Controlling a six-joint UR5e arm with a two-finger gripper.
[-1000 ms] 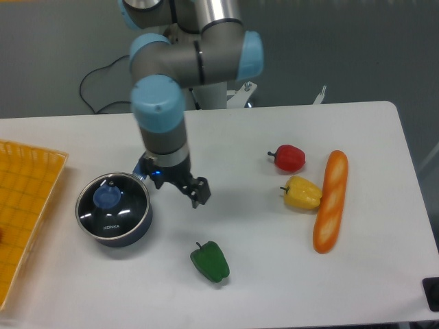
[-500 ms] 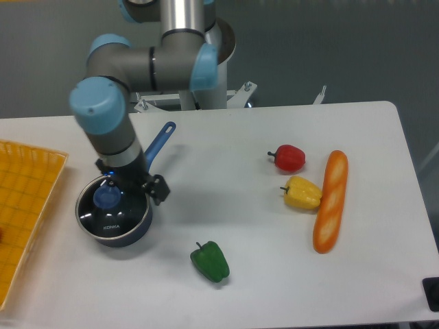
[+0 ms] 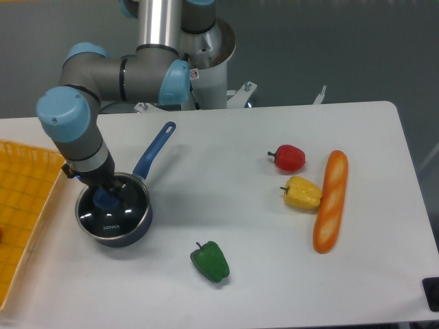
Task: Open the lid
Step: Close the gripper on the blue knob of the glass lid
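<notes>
Lid [image 3: 114,212] directly under hand [image 3: 104,194]; knob apparently between fingers.

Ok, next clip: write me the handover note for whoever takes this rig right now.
Pincer: down over the blue knob of the lid; whether it is open or closed on the knob cannot be told from this view.
Lid: seated on the saucepan at the table's left, blue handle pointing up and right, beside the orange tray.
Done: arm brought over the pan.
Left: confirm the grip on the knob, lift the lid off, set it down.
Nearby: green pepper, red pepper, yellow pepper, bread loaf.
</notes>
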